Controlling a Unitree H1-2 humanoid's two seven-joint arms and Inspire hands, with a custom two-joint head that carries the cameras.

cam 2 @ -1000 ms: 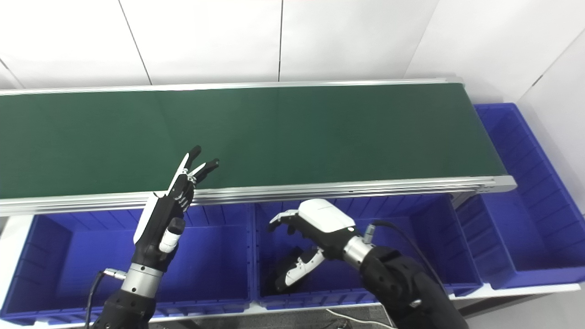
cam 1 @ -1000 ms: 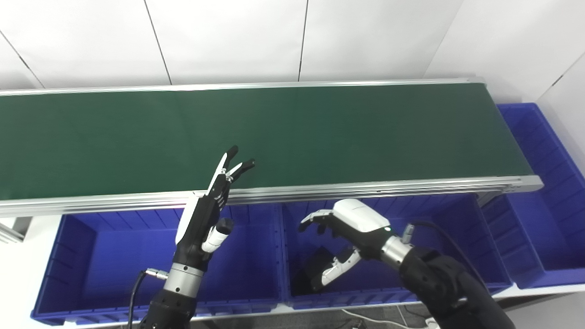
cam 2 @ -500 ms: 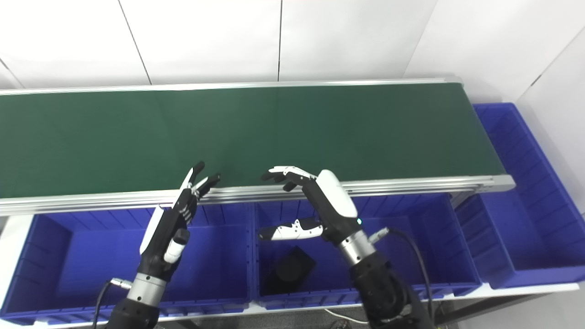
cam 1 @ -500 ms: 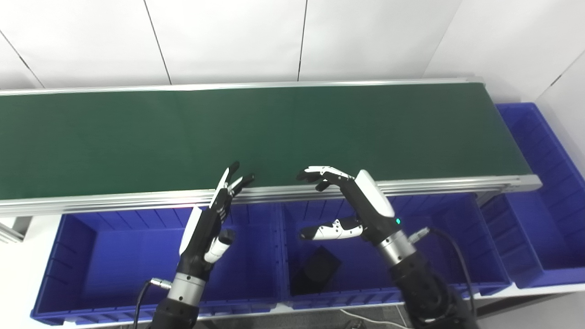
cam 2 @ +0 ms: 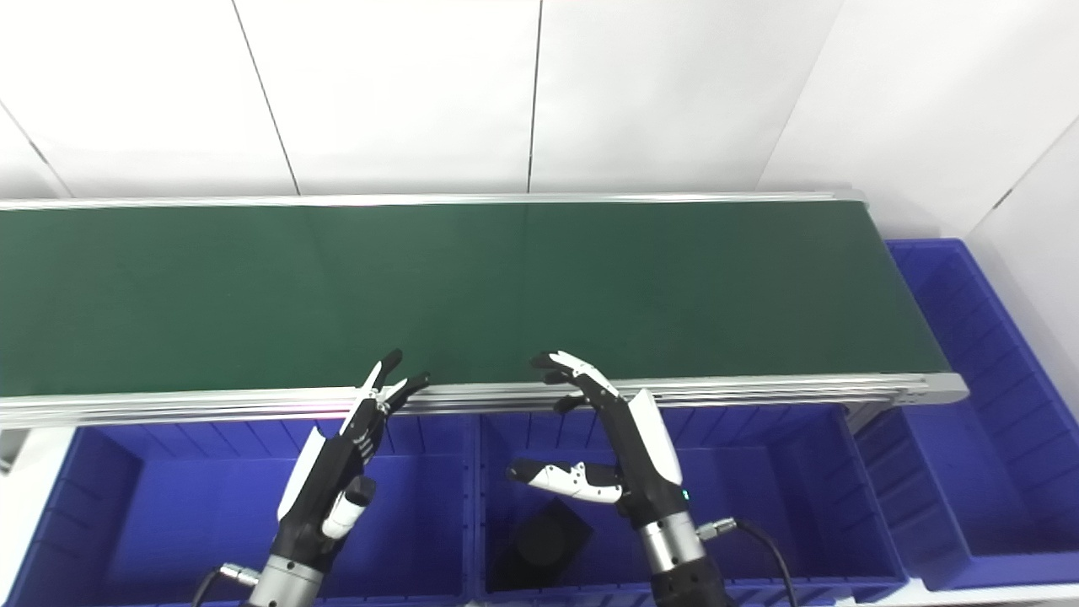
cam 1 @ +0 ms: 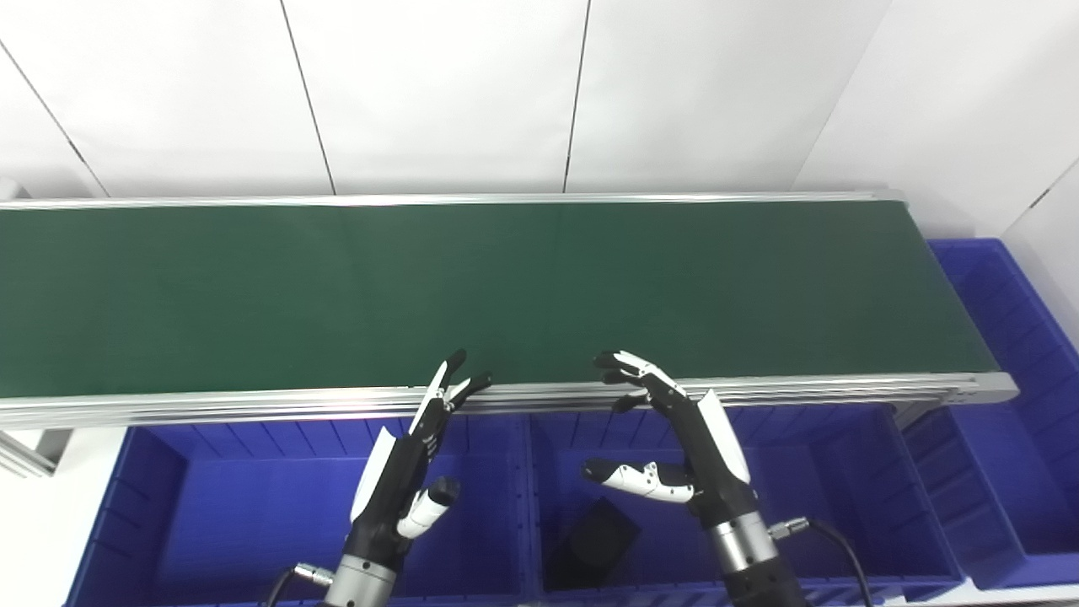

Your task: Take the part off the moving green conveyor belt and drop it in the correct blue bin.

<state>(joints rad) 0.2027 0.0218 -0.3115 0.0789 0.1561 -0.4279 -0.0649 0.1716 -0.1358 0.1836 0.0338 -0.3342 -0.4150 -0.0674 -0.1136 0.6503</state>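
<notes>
I have both hands up in front of me and neither holds anything. My left hand [cam 1: 403, 482] is raised over the left bin with its fingers stretched nearly straight and slightly spread, the fingertips reaching up to the near rail of the conveyor. My right hand [cam 1: 691, 447] stands over the middle bin, fingers extended toward the belt edge and the thumb splayed out to the left, wide apart from the rest. The two hands are well apart from each other.

Below my right hand, the middle blue bin [cam 1: 877, 489] holds one dark, blocky part [cam 1: 590, 544], lying on the bin floor toward its left side near the front wall. It touches neither hand. I cannot make out more of its shape than a black boxy form.

The left blue bin [cam 1: 211, 506], under my left hand, shows only its blue floor where I can see it. A third blue bin [cam 1: 1011, 405] sits at the right end, turned lengthwise past the end of the conveyor; what I see of its inside is bare blue.

That makes three bins and one part by my count. The green conveyor belt [cam 1: 506, 287] runs across the whole view behind the bins, framed by aluminium rails [cam 1: 253, 405], with nothing lying on its surface. White wall panels [cam 1: 438, 93] stand behind it.
</notes>
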